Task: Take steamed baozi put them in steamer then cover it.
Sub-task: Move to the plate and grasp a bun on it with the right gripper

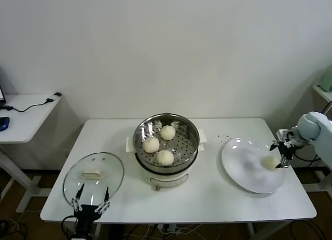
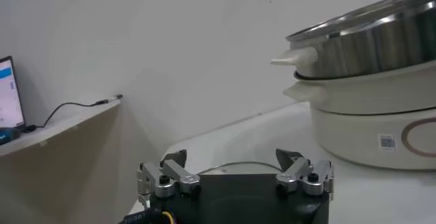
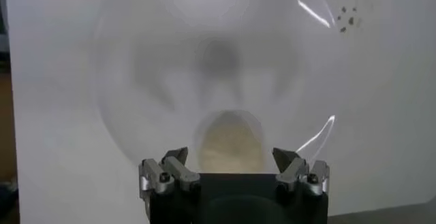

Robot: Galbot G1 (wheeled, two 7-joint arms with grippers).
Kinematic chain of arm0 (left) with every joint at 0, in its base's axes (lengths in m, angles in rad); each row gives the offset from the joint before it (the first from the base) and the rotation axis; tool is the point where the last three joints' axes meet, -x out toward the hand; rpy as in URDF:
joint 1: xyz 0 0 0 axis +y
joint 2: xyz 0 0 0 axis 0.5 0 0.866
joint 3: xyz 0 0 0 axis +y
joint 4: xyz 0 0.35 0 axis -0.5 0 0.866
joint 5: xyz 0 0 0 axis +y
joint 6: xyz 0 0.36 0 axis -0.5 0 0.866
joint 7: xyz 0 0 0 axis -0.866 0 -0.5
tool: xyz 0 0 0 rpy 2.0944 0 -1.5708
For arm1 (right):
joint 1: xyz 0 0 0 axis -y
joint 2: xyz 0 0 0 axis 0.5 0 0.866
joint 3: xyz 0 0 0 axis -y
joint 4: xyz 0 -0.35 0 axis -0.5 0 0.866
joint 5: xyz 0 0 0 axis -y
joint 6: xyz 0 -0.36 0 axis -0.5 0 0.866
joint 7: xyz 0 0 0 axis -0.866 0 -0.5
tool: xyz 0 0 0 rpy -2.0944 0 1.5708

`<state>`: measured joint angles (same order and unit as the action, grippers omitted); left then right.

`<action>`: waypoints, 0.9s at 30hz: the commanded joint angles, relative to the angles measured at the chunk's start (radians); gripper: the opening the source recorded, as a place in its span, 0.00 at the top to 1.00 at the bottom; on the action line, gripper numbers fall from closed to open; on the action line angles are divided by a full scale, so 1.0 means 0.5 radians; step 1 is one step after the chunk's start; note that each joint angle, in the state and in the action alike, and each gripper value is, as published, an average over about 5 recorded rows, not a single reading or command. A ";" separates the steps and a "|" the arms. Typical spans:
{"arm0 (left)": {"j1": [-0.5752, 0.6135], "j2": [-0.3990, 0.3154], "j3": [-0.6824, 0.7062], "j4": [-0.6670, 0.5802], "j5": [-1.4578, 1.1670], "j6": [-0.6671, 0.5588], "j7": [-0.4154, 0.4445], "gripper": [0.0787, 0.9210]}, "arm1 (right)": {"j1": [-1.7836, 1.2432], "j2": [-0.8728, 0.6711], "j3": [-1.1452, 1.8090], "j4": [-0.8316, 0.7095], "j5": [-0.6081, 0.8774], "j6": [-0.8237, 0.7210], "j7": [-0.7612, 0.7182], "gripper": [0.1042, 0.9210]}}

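Head view: 3 steamed baozi already sit in the steamer at the table's centre, and the 4th baozi waits on the white plate out at 3 o'clock. My right gripper hangs right over that bun, fingers apart. My left gripper is parked at the table's 7 o'clock edge, just below the cover, which lies flat on the table.

Left wrist view: left gripper spread wide, holding nothing; the steamer stands well off on its white pot base.

Right wrist view: right gripper open, the last bun sitting between my fingertips but not yet touched, the plate bare around it.

My read: this is the pick of the final bun. I'd keep it centred, drop until the tips flank its widest part, then close softly, since the dough should squash easily. Lift straight before swinging towards the steamer's free gap at 3 o'clock.
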<state>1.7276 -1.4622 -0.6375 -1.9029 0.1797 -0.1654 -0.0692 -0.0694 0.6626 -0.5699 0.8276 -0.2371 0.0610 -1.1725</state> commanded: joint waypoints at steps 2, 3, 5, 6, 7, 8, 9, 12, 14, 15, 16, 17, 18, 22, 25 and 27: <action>0.002 -0.003 -0.001 0.006 0.005 0.002 -0.002 0.12 | -0.158 0.309 0.410 -0.477 -0.335 0.144 -0.026 0.12; 0.002 -0.003 -0.001 0.008 0.004 0.004 -0.002 0.12 | -0.150 0.328 0.419 -0.503 -0.357 0.149 -0.027 0.12; 0.001 -0.002 0.001 0.010 0.005 0.006 -0.003 0.12 | -0.140 0.353 0.425 -0.533 -0.392 0.154 -0.033 0.12; 0.001 -0.002 0.001 0.011 0.006 0.007 -0.003 0.12 | -0.138 0.360 0.424 -0.539 -0.400 0.154 -0.038 0.12; 0.002 -0.002 0.001 0.011 0.007 0.007 -0.003 0.12 | -0.138 0.363 0.423 -0.541 -0.406 0.152 -0.043 0.12; 0.002 -0.002 0.001 0.010 0.007 0.007 -0.003 0.12 | -0.136 0.366 0.423 -0.543 -0.409 0.151 -0.048 0.12; 0.003 -0.003 0.001 0.010 0.007 0.007 -0.003 0.12 | -0.134 0.369 0.423 -0.547 -0.412 0.150 -0.051 0.12; 0.002 -0.003 0.001 0.011 0.008 0.006 -0.003 0.12 | -0.118 0.374 0.420 -0.560 -0.418 0.149 -0.059 0.12; 0.002 -0.003 0.002 0.012 0.008 0.005 -0.003 0.12 | -0.104 0.375 0.416 -0.571 -0.420 0.150 -0.065 0.12; 0.001 -0.003 0.002 0.012 0.008 0.005 -0.003 0.12 | -0.097 0.375 0.415 -0.576 -0.421 0.150 -0.069 0.12; 0.001 -0.004 0.002 0.011 0.009 0.004 -0.003 0.12 | -0.090 0.374 0.412 -0.580 -0.422 0.151 -0.072 0.12; 0.002 -0.004 0.002 0.011 0.009 0.004 -0.003 0.12 | -0.083 0.372 0.410 -0.583 -0.422 0.151 -0.076 0.13; 0.003 -0.004 0.002 0.011 0.008 0.003 -0.004 0.12 | -0.077 0.371 0.407 -0.585 -0.422 0.151 -0.080 0.14; 0.006 -0.002 0.001 0.010 0.008 0.000 -0.004 0.12 | -0.052 0.365 0.400 -0.585 -0.411 0.151 -0.086 0.18; 0.008 -0.002 0.001 0.011 0.008 -0.003 -0.005 0.12 | -0.017 0.363 0.369 -0.581 -0.371 0.150 -0.082 0.22; 0.010 -0.002 0.001 0.011 0.008 -0.005 -0.006 0.12 | 0.018 0.361 0.323 -0.571 -0.312 0.144 -0.079 0.23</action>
<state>1.7316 -1.4639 -0.6369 -1.8980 0.1839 -0.1670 -0.0716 -0.0875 0.8283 -0.3923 0.5640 -0.4172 0.1297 -1.2110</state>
